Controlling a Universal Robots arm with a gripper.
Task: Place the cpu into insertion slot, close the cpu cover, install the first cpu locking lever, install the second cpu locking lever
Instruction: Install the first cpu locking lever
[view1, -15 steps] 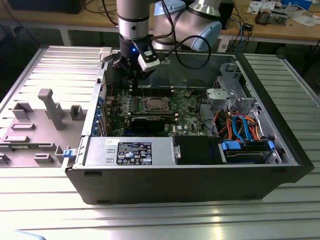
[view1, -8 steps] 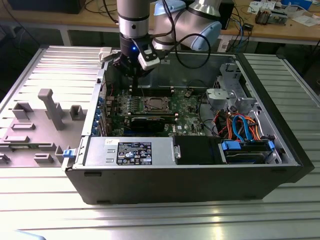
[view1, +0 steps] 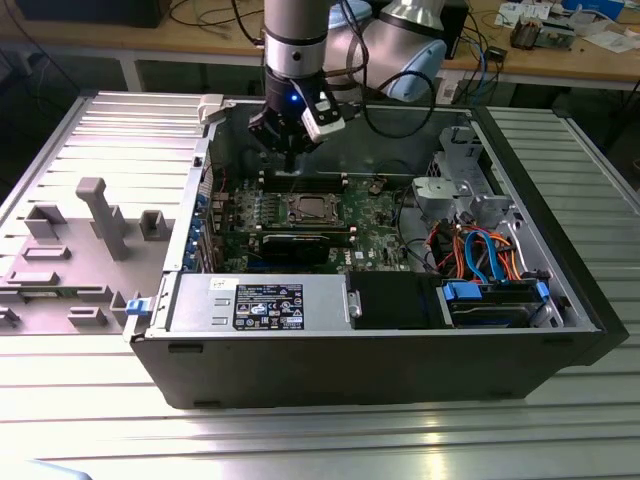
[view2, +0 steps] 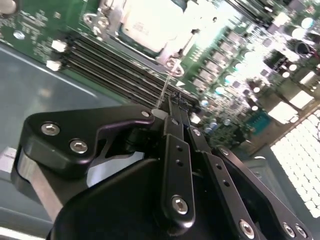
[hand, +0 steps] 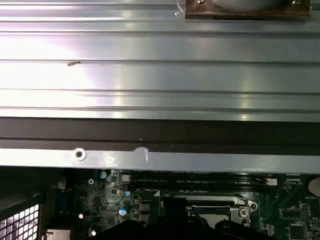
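- I have the pincer (view1: 291, 163) hanging inside the open computer case (view1: 520, 300), just above the memory slots (view2: 115, 67) beside the insertion slot (view1: 310, 209).
- Its fingers (view2: 176, 107) are pressed together, gripping nothing.
- The cpu (view2: 150, 27) sits in the slot, cpu cover (view2: 176, 50) down around it.

An open computer case (view1: 380, 350) sits on a ribbed metal bench (view1: 300, 440). Inside lies a green circuit board (view1: 375, 235) with long black memory slots (view2: 115, 67). A silver box with a label (view1: 265, 305) sits along the near wall. Orange and blue cables (view1: 485, 250) bunch near a blue drive holder (view1: 495, 300). Grey plastic blocks (view1: 90, 230) stand beside the case.
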